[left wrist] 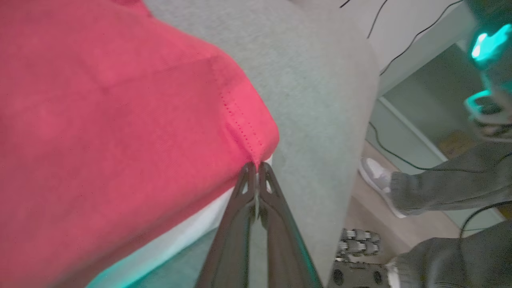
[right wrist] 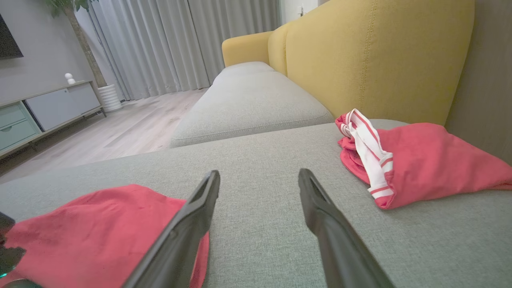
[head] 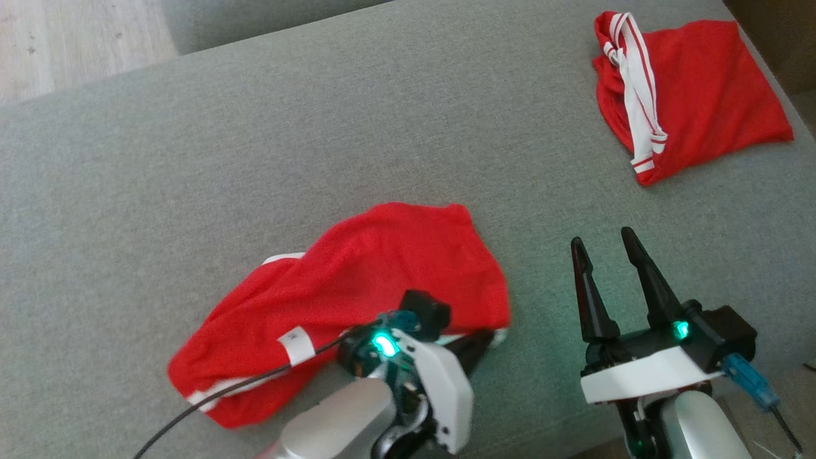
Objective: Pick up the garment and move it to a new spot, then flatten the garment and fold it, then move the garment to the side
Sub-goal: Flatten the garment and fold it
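Left gripper (left wrist: pixel 256 166) clamps a hemmed corner of the red garment (left wrist: pixel 120 120); right gripper (head: pixel 602 237) hovers spread wide.

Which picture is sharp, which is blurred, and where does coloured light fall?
Head view: mostly sharp, green lamp glow tints the grey cushion near the right gripper. Left wrist view: the red garment is soft and close, teal light on its white band. Right wrist view: sharp, evenly lit.
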You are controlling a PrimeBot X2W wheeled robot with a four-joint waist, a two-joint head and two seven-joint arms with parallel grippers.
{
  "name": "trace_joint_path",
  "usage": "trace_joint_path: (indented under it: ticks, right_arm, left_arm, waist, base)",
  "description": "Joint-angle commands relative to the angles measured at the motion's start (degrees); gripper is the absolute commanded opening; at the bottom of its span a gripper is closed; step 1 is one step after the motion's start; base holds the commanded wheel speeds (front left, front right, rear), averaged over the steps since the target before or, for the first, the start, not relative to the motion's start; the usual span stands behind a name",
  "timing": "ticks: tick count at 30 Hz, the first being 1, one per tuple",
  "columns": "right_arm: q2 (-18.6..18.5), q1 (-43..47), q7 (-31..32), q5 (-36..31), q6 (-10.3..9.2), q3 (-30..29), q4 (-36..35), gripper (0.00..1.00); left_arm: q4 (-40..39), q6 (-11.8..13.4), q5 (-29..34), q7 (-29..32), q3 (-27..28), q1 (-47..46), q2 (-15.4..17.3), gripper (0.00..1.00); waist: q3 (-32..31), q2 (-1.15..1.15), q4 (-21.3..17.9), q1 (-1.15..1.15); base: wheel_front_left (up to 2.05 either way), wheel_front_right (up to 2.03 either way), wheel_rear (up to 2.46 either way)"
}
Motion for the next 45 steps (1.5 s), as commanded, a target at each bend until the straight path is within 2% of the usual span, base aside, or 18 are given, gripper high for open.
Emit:
trace_joint_path:
  ticks: [1, 4, 6, 7, 8, 9, 15, 19, 21, 25, 31, 36, 41, 45]
  right_arm:
    - [-0.3, -0.9, -0.5, 0.2, -0.04, 1.5, -1.6, 1.0]
    - [-0.3, -0.9, -0.5, 0.3, -0.04, 1.5, -1.6, 1.0]
    - [-0.3, -0.9, -0.5, 0.3, -0.04, 1.5, -1.5, 1.0]
    - [-0.3, -1.0, -0.5, 0.3, -0.04, 1.5, -1.5, 1.0]
    - [-0.3, -1.0, -0.5, 0.3, -0.04, 1.5, -1.5, 1.0]
    - [-0.3, -1.0, -0.5, 0.3, -0.04, 1.5, -1.4, 1.0]
    - [-0.3, -0.9, -0.5, 0.1, -0.04, 1.2, -1.3, 1.0]
    - [-0.3, -0.3, -0.5, -0.2, -0.04, 0.6, -1.5, 1.0]
    - [-0.3, 0.0, -0.5, -0.4, -0.04, 0.4, -1.5, 1.0]
    - [-0.3, 1.0, -0.5, -1.0, -0.04, -0.6, -1.9, 1.0]
    - [-0.3, 3.0, -0.5, -2.2, -0.04, -3.8, -2.3, 1.0]
    - [-0.3, 4.6, -0.5, -3.8, -0.04, -7.0, -1.9, 1.0]
    - [-0.3, 5.4, -0.5, -5.2, -0.04, -9.5, -0.6, 1.0]
    - [-0.3, 5.8, -0.5, -5.9, -0.04, -11.3, 1.0, 1.0]
  left_arm:
    - [-3.6, -0.5, -1.5, 0.4, 0.8, -0.8, -0.4, 0.0]
    - [-6.3, -0.8, -3.7, 1.2, 0.3, -0.7, -0.4, 0.0]
    - [-8.1, -0.2, -5.2, 1.0, 0.1, -0.8, -0.5, 0.0]
    - [-8.5, 0.5, -5.3, 0.5, 0.1, -0.9, -0.5, 0.07]
    - [-8.5, 0.9, -5.1, 0.0, -0.2, -1.1, -0.5, 0.44]
    - [-8.3, 1.3, -4.9, -0.4, -0.6, -1.3, -0.5, 1.0]
    - [-7.7, 2.6, -4.9, -3.7, -1.4, -1.7, -0.5, 1.0]
    - [-8.5, 4.2, -3.3, -8.3, 0.1, -2.5, -0.3, 1.0]
    - [-9.7, 5.3, -2.5, -10.9, 1.4, -2.4, 0.8, 1.0]
    - [-14.3, 8.9, -1.0, -15.5, 4.4, -0.9, 5.0, 1.0]
    - [-22.6, 16.4, 0.7, -21.1, 9.7, 5.0, 14.3, 1.0]
    - [-25.0, 20.0, 0.9, -24.3, 13.4, 11.4, 18.4, 1.0]
    - [-25.4, 20.6, 2.1, -25.5, 17.5, 18.5, 20.4, 1.0]
    - [-26.8, 19.4, 6.1, -25.6, 23.4, 23.6, 19.8, 1.0]
  waist:
    - [0.0, 0.0, -0.1, 0.0]
    - [0.0, 0.0, -0.2, 0.0]
    - [0.1, 0.0, -0.2, 0.0]
    - [0.2, 0.0, -0.2, 0.0]
    - [0.2, 0.0, -0.3, 0.0]
    - [0.3, 0.0, -0.3, 0.0]
    - [0.1, 0.0, -0.1, 0.0]
    - [-0.8, 0.0, 0.8, 0.0]
    - [-1.5, 0.0, 1.4, 0.0]
    - [-3.1, 0.0, 3.1, 0.0]
    - [-5.9, 0.0, 7.3, 0.0]
    - [-7.8, 0.0, 10.4, 0.0]
    - [-8.9, 0.0, 12.7, 0.0]
    - [-9.2, 0.0, 14.5, 0.0]
  base:
    - [0.0, 0.0, 0.0]
    - [0.0, 0.0, 0.0]
    - [0.0, 0.0, 0.0]
    - [0.0, 0.0, 0.0]
    - [0.0, 0.0, 0.0]
    - [0.0, 0.0, 0.0]
    - [0.0, 0.0, 0.0]
    - [0.0, 0.0, 0.0]
    - [0.0, 0.0, 0.0]
    - [0.0, 0.0, 0.0]
    - [0.0, 0.0, 0.0]
    - [0.0, 0.0, 0.0]
    - [0.0, 0.0, 0.0]
    - [0.0, 0.0, 0.0]
